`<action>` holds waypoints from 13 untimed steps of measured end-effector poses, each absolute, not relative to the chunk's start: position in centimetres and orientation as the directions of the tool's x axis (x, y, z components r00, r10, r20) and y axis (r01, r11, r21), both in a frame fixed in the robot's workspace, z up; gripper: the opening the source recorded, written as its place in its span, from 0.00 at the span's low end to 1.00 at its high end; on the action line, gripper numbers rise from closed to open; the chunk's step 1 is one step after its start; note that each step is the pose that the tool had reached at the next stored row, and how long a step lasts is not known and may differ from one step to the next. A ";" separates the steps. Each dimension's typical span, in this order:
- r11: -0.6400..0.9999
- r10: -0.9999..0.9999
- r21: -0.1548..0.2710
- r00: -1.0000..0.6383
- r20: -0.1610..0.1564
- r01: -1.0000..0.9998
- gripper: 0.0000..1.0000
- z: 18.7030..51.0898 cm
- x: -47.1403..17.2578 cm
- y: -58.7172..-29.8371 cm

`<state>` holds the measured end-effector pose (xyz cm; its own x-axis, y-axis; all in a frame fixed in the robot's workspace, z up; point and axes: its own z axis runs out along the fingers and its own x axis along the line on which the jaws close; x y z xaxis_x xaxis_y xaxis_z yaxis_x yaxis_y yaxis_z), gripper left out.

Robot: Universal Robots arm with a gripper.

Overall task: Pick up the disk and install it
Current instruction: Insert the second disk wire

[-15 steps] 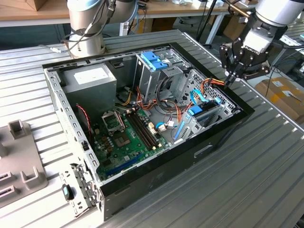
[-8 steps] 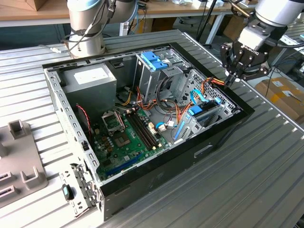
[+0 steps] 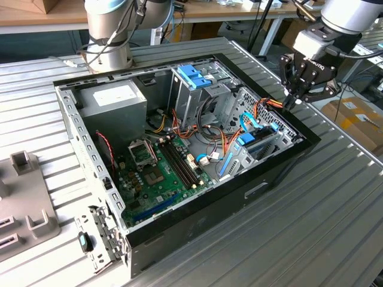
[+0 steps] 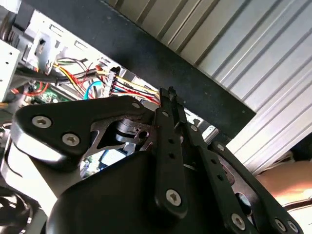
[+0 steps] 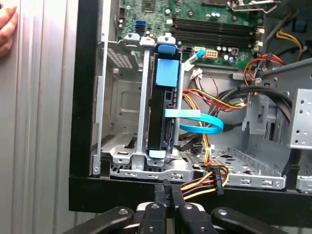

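Inside the case point(image 3: 281, 156), one disk point(image 5: 163, 105) stands, apparently seated, while the clenched tool point(image 5: 169, 189) holds a power cable.

No text, label or number is legible on anything here.

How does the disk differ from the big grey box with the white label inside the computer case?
The disk stands on edge in a metal bay, while the grey box lies flat in a corner of the case. The disk is thin, dark and blue-trimmed; the grey box is bulky and plain grey. The gripper hovers over the case wall near the disk, far from the grey box. Both sit inside the case.
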<state>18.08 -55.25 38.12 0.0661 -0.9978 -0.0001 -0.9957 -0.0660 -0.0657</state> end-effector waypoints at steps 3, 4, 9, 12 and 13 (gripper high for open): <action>-0.031 -1.000 -0.066 0.031 0.000 -0.997 0.16 38.1 18.1 -55.3; -0.031 -1.000 -0.066 0.031 0.000 -0.997 0.16 38.1 18.1 -55.2; -0.031 -1.000 -0.066 0.031 0.000 -0.997 0.16 38.1 17.8 -55.2; -0.031 -1.000 -0.066 0.031 0.000 -0.997 0.16 38.0 16.2 -55.2; -0.031 -1.000 -0.066 0.031 0.000 -0.997 0.16 37.9 15.8 -55.2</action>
<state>15.83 -55.25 37.95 0.0306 -0.9995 0.0000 -0.9974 -0.0305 -0.0658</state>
